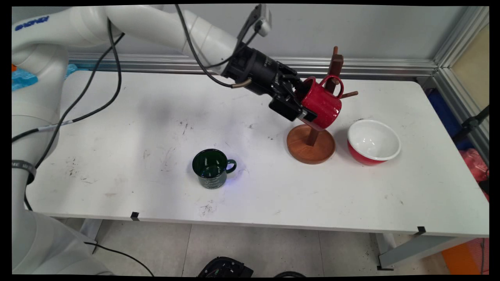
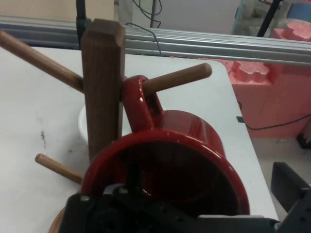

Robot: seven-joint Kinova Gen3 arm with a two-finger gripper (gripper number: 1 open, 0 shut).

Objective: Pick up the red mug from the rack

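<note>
A red mug (image 1: 324, 104) hangs tilted on a wooden mug tree (image 1: 311, 145), its handle (image 2: 138, 104) looped over a peg (image 2: 180, 78) beside the post (image 2: 102, 87). My gripper (image 1: 302, 99) is right at the mug's mouth, open, with its fingers spread about the rim. In the hand view the mug (image 2: 194, 145) fills the lower middle. The right finger (image 2: 291, 189) stands clear of the mug's wall, with a strip of table showing between them. The gripper (image 2: 199, 187) has its left side hidden behind the linkage.
A red bowl (image 1: 374, 141) with a white inside sits just right of the tree's round base. A dark green mug (image 1: 213, 168) stands upright at the table's middle front. Other pegs (image 2: 58, 169) stick out of the post. Black cables hang at the left.
</note>
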